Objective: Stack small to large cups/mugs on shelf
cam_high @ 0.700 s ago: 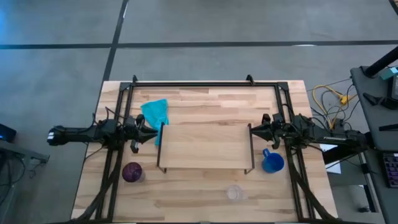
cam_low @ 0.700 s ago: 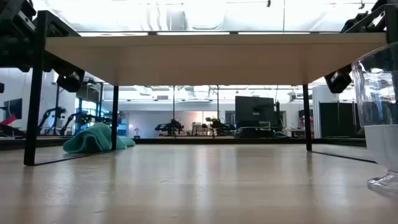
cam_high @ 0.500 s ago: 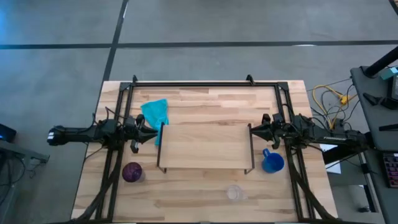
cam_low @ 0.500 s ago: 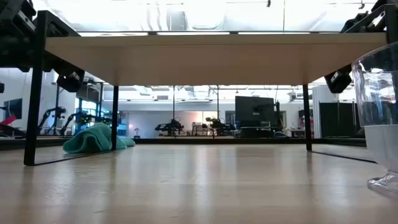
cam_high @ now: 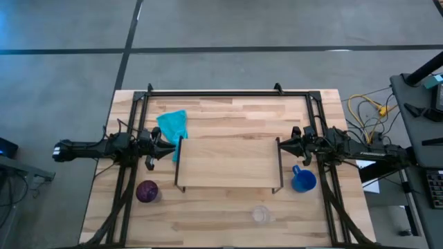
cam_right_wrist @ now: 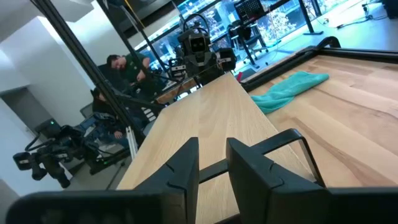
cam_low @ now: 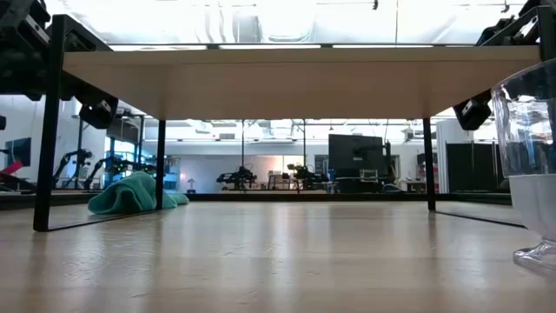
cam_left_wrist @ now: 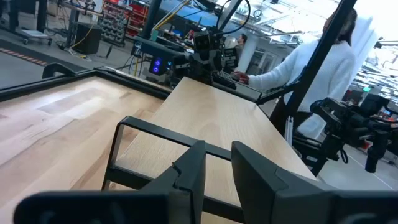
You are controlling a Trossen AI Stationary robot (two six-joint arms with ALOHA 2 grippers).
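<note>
In the high view the light-wood shelf (cam_high: 228, 162) stands mid-table on its black wire legs. The purple cup (cam_high: 147, 191) stands on the table near the shelf's left near corner. Off the shelf's right end sits the blue mug (cam_high: 303, 180), and the clear glass cup (cam_high: 261, 214) is toward the near edge; it looms at the right of the low view (cam_low: 530, 165). My left gripper (cam_high: 170, 148) hovers at the shelf's left end and my right gripper (cam_high: 282, 145) at its right end. Both point at the shelf, each open by a narrow gap (cam_left_wrist: 217, 163) (cam_right_wrist: 212, 157), touching nothing.
A crumpled teal cloth (cam_high: 173, 126) lies on the table just beyond the shelf's left end. A black frame (cam_high: 228, 92) borders the tabletop. Bare wood lies under the shelf (cam_low: 295, 83) and along the near edge. People sit at desks beyond the table (cam_left_wrist: 292, 62) (cam_right_wrist: 118, 68).
</note>
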